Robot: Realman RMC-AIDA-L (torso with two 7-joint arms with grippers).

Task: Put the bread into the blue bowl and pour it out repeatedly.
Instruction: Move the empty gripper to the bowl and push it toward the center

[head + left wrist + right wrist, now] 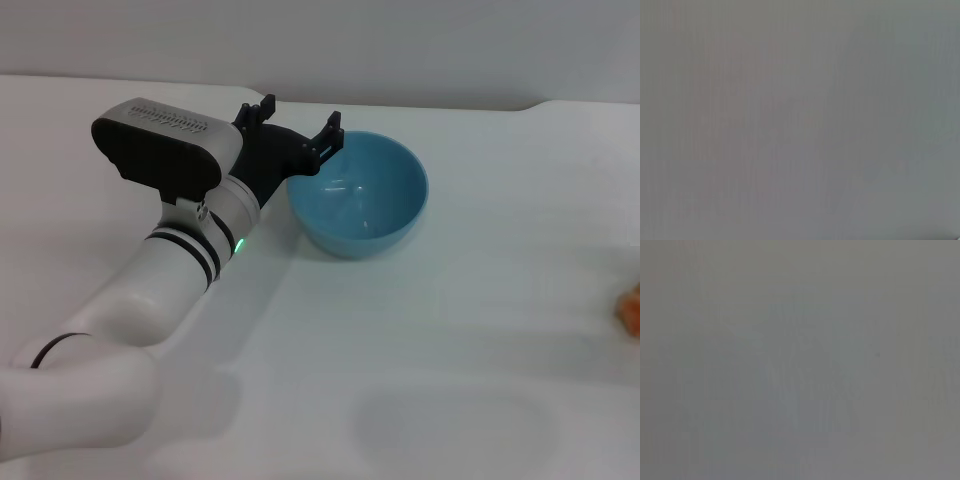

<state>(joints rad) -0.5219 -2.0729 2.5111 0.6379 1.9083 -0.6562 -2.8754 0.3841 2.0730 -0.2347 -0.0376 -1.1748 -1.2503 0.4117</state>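
Reaching across the white table (pixel 480 330) from the near left, the left gripper (pixel 297 125) sits at the far-left rim of the blue bowl (pixel 360 195), its two black fingers spread apart with nothing between them, one fingertip just beside the rim. Upright so its mouth faces upward, the bowl shows its glossy inside and a band of its outer wall, while a scrap of orange-brown at the right edge of the head view, well apart from the bowl, is likely the bread (pixel 631 308). Both wrist views are plain grey, and the right gripper appears nowhere.
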